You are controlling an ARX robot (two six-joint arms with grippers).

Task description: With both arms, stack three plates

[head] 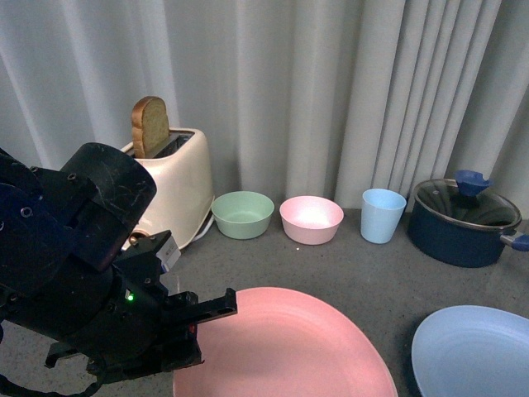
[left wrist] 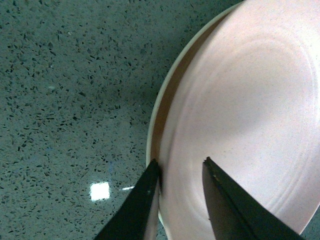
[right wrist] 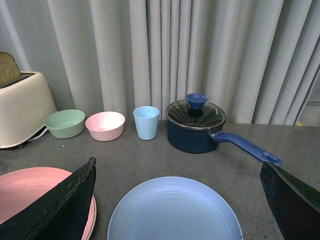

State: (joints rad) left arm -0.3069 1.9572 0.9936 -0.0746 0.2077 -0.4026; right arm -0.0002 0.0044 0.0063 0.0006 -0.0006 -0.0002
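Observation:
The pink plate (head: 289, 347) lies at the table's front centre, on top of the beige plate, whose rim (left wrist: 159, 100) shows along its edge. The light blue plate (head: 475, 351) lies to their right, apart from them. My left gripper (head: 202, 318) is open at the pink plate's left edge. In the left wrist view it (left wrist: 181, 162) has one finger at the rim and the other over the pink plate (left wrist: 250, 110). My right gripper (right wrist: 176, 167) is open wide, above the light blue plate (right wrist: 175, 212), holding nothing. It is out of the front view.
At the back stand a cream toaster (head: 178, 178) with a bread slice, a green bowl (head: 242, 214), a pink bowl (head: 312, 219), a blue cup (head: 383, 215) and a dark blue lidded pot (head: 463, 219) with its handle towards the right.

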